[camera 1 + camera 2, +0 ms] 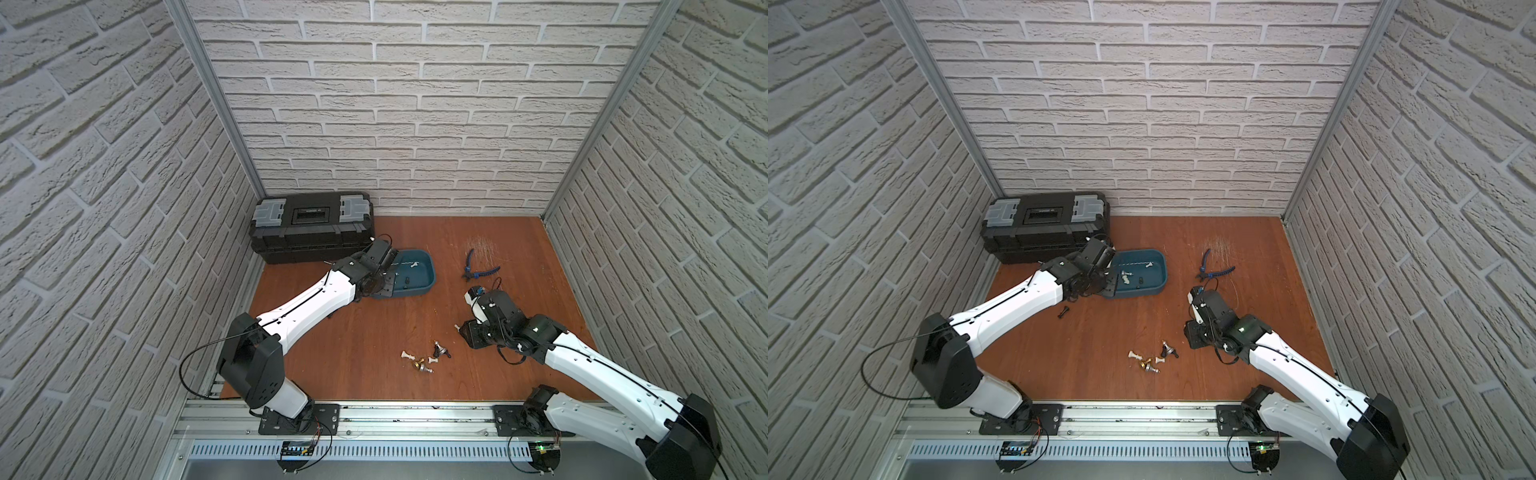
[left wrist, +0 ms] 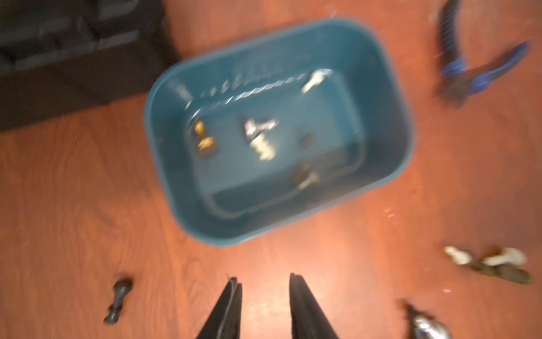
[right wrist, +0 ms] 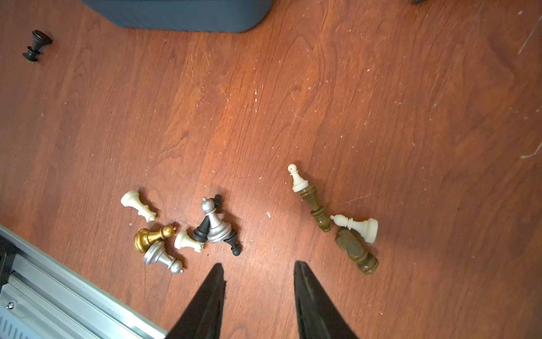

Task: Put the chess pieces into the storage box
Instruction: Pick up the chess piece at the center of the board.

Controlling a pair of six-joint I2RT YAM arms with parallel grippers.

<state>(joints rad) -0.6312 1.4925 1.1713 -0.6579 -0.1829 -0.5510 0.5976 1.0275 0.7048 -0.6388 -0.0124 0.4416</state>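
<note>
The teal storage box (image 1: 429, 272) (image 2: 406, 138) holds several chess pieces (image 2: 261, 138), seen blurred in the left wrist view. My left gripper (image 2: 264, 277) is open and empty, above bare floor just short of the box's rim. More chess pieces (image 1: 424, 359) (image 3: 205, 229) lie toppled in a cluster mid-table. A second group of white and brown ones (image 3: 337, 217) lies nearer my right gripper (image 3: 258, 263), which hangs open and empty above the floor between the two groups. One black piece (image 1: 1063, 312) (image 3: 37, 45) lies alone beside the left arm.
A black toolbox (image 1: 311, 226) stands at the back left, close behind the left wrist (image 1: 376, 262). Blue-handled pliers (image 1: 478, 268) lie right of the box. An aluminium rail (image 1: 395, 415) runs along the table's front edge. Brick walls close in three sides.
</note>
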